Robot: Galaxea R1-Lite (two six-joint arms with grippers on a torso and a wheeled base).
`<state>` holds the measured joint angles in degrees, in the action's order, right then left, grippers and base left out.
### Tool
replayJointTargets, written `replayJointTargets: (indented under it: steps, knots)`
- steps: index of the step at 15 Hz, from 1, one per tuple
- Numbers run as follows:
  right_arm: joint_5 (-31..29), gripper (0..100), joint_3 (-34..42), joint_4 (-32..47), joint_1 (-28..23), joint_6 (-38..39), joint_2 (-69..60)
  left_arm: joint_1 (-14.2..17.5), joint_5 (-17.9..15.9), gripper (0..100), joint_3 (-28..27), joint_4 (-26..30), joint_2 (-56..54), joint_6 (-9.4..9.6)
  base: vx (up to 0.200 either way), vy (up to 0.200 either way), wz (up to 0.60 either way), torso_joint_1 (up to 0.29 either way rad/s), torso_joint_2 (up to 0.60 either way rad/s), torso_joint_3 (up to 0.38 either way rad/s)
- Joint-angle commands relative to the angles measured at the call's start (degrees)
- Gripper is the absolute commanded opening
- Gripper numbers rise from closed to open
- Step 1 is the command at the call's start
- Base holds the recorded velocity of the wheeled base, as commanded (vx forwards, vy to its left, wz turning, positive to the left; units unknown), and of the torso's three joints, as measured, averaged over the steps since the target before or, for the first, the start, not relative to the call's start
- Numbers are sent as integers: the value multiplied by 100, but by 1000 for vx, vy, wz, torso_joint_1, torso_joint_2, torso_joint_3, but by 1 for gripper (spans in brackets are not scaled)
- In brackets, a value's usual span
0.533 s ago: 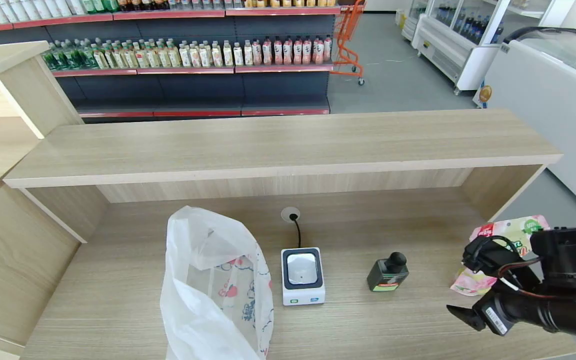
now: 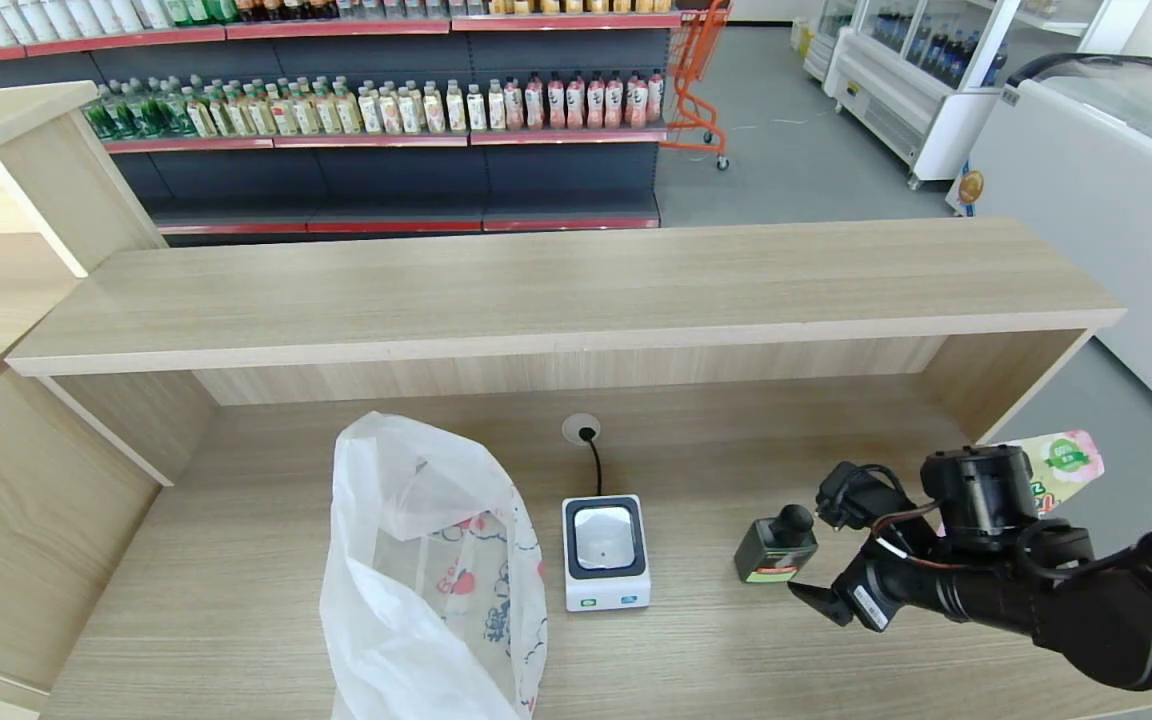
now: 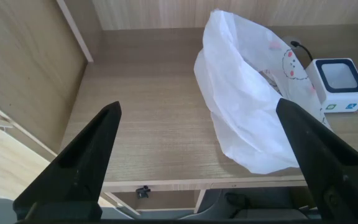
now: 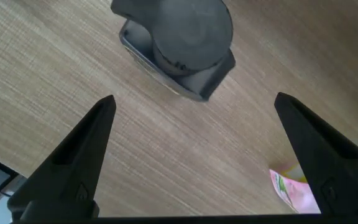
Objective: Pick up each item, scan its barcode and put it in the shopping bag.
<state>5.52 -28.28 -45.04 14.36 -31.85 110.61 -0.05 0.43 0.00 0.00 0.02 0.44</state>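
Shopping bag [image 2: 431, 570], translucent white, standing open lower centre-left on the surface [image 2: 216, 600]; a printed pack possibly inside, unclear through the film. Scanner [image 2: 606, 550] just right of it, then dark bottle [image 2: 774, 548] upright, pink pouch [image 2: 1066, 458] at right edge. Right claw [image 4: 194, 96] released, spread just beside the bottle; left claw [image 3: 197, 104] released, apart from the bag.

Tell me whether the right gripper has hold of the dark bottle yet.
No: the fingers of the right gripper are spread open, and the dark bottle stands free on the counter beyond them.
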Motion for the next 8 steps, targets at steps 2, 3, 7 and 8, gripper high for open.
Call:
replayJointTargets:
  steps: [2,3,7,8]
  knots:
    - [54,100,-318,-127,137,13,488,5,1,100,0,0,-2,0,0,0,0,0,0,0]
    - [54,100,-406,-163,164,21,550,5,1,100,0,0,-2,0,0,0,0,0,0,0]
    - [72,100,-547,-417,418,153,849,-4,1,100,0,0,-2,0,0,0,0,0,0,0]
    - [63,100,-617,-540,515,294,963,-4,1,100,0,0,-2,0,0,0,0,0,0,0]
